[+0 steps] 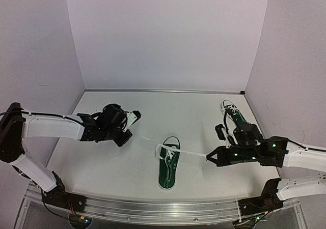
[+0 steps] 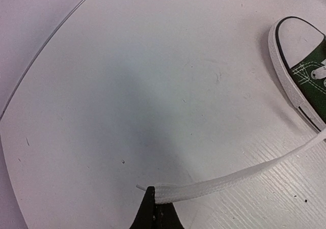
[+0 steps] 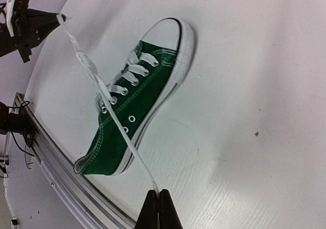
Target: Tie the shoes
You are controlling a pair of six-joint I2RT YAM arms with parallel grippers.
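Note:
One dark green shoe (image 1: 168, 164) with a white toe cap lies mid-table, toe toward the back wall. Its white lace (image 1: 191, 153) is stretched out to both sides. My left gripper (image 1: 128, 135) is shut on the left lace end (image 2: 224, 180), seen at the fingertips (image 2: 154, 196) in the left wrist view, with the shoe's toe (image 2: 305, 66) at right. My right gripper (image 1: 208, 159) is shut on the other lace end (image 3: 135, 155), which runs taut from the shoe (image 3: 137, 96) to the closed fingers (image 3: 157, 194). A second green shoe (image 1: 233, 114) sits at back right, partly hidden by the right arm.
The white table (image 1: 168, 112) is enclosed by pale walls at the back and on both sides. A metal rail (image 1: 153, 206) runs along the near edge, close behind the centre shoe's heel. The left gripper (image 3: 30, 20) also shows in the right wrist view.

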